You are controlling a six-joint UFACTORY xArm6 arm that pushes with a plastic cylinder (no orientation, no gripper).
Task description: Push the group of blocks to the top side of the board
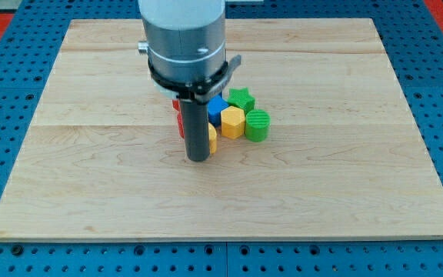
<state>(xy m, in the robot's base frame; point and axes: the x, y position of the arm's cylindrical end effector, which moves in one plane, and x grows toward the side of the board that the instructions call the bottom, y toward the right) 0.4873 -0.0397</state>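
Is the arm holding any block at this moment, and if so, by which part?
Nothing is held. My tip is a bare rod at the lower-left edge of the block cluster, beside a partly hidden yellow block.

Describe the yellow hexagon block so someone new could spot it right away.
Look at the wooden board, near its middle, right of the dark rod whose tip touches the cluster. The yellow hexagon block sits between the blue block and green round block.

Two green blocks (241, 98) (257, 125), two yellow (232, 121) (212, 138), one blue (218, 107), two red (179, 123)
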